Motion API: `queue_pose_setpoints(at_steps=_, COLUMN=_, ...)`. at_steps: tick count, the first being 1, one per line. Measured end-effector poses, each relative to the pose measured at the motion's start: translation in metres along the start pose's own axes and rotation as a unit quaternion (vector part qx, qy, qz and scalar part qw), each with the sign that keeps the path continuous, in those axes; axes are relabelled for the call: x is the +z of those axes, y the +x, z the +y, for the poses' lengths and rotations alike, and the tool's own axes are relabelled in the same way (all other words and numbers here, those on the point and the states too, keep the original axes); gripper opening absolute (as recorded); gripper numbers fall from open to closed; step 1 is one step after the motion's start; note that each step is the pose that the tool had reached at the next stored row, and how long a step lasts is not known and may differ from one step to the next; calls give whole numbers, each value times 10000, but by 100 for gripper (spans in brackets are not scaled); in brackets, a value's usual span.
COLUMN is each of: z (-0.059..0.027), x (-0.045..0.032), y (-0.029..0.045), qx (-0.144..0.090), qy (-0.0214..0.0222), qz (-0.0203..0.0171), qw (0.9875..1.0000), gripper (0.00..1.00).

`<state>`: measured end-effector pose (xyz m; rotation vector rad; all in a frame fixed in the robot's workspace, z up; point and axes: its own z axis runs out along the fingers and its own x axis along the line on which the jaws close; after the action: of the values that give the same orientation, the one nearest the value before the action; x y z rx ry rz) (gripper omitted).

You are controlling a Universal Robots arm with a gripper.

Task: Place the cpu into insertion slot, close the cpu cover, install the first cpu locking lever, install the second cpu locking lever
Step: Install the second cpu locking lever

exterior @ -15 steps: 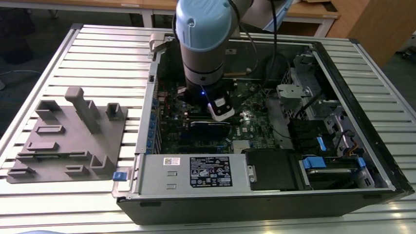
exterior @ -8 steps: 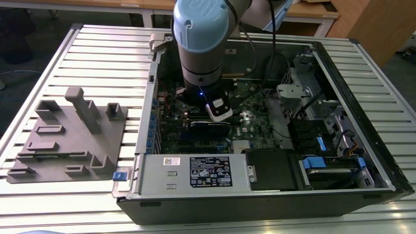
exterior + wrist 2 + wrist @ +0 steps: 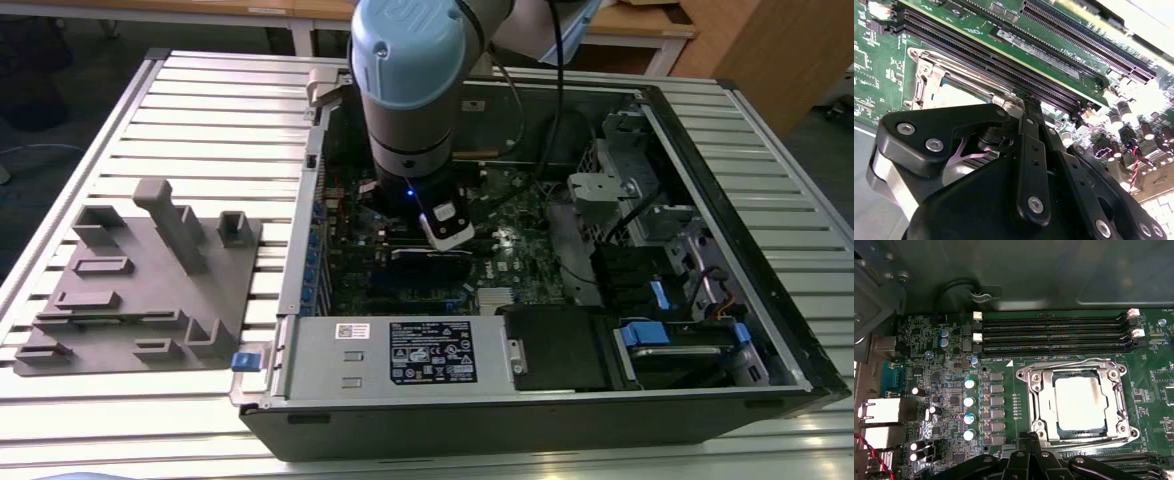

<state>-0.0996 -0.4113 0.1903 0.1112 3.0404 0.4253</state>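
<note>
The gripper (image 3: 1029,440) sits at the socket edge; its jaws are closed. The cpu (image 3: 1079,402) lies seated in the slot (image 3: 1046,432), with the cover (image 3: 1077,371) apparently down around it. Placement looks complete. Lever status is unclear: a wire lever (image 3: 1069,363) runs along the frame.
</note>
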Motion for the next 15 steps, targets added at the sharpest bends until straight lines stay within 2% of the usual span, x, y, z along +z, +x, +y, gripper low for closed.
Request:
queue_pose_setpoints(at_steps=8, z=30, x=-101, y=-6, qx=19, qy=0, qz=-6, qw=10000, gripper=11)
queue_pose_setpoints(at_steps=15, z=34, x=-106, y=-13, qx=20, qy=2, qz=-6, qw=10000, gripper=11)
